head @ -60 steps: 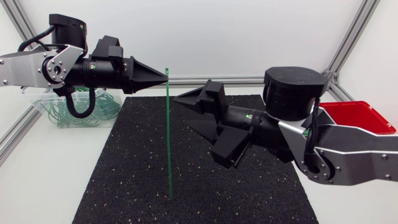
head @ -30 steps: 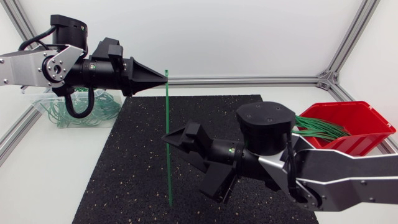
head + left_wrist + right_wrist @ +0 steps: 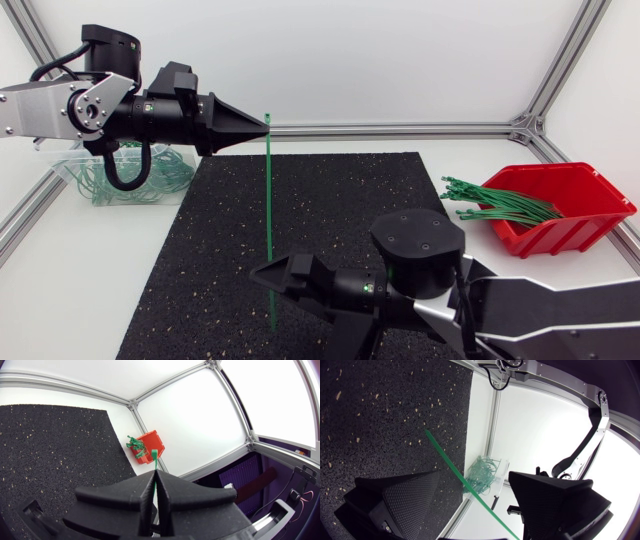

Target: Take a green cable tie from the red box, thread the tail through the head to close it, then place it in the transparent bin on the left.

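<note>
Dropped right gripper (image 3: 475,476) from mid-frame right to lower centre over the last second, uncovering the red box (image 3: 565,238) at right; left gripper (image 3: 263,123) and green cable tie (image 3: 270,200) kept where they were. Held tie upright at centre frame, upper end just past the left fingertips at upper left-centre, lower end down at the black mat (image 3: 180,270), contact with it not clear. Saw left fingers pressed together on the strap just below its small square end, seemingly the head. Had right fingers spread wide, one each side of the lower strap, neither pad touching it as far as could be told. Left spare ties (image 3: 500,205) bunched in the red box, green loops in the transparent bin (image 3: 62,172) at far left.

Judged step in hand as catching the tail. Reckoned best to centre the strap between the pads and close near the free end, with a short stub left proud for leading into the head. Reckoned also to grip flat faces rather than edges, then curl upward in a gentle arc without dragging the strap out of the left pinch. Judged threading and binning not yet done.
</note>
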You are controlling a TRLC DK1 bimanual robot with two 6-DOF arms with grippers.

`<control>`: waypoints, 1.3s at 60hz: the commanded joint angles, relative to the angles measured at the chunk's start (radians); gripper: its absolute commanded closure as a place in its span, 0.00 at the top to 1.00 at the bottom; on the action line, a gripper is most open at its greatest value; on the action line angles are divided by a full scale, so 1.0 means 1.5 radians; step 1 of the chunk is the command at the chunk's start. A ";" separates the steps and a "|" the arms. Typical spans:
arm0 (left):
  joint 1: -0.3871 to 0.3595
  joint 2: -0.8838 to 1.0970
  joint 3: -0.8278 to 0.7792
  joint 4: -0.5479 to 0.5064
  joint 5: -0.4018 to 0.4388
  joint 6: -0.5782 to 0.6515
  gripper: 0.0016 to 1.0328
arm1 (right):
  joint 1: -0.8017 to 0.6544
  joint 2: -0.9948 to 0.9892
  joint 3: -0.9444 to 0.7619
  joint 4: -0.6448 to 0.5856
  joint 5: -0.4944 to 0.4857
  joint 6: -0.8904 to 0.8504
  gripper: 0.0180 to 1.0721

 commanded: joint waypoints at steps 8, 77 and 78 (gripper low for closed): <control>-0.002 0.013 0.011 -0.009 0.009 -0.016 0.04 | 0.018 0.031 -0.029 0.044 -0.010 -0.002 0.96; -0.015 0.012 0.001 -0.014 0.007 -0.016 0.04 | 0.025 0.065 -0.042 0.063 0.020 -0.037 0.05; -0.015 0.013 0.001 -0.014 0.007 -0.016 0.04 | 0.025 0.064 -0.042 0.063 0.020 -0.037 0.05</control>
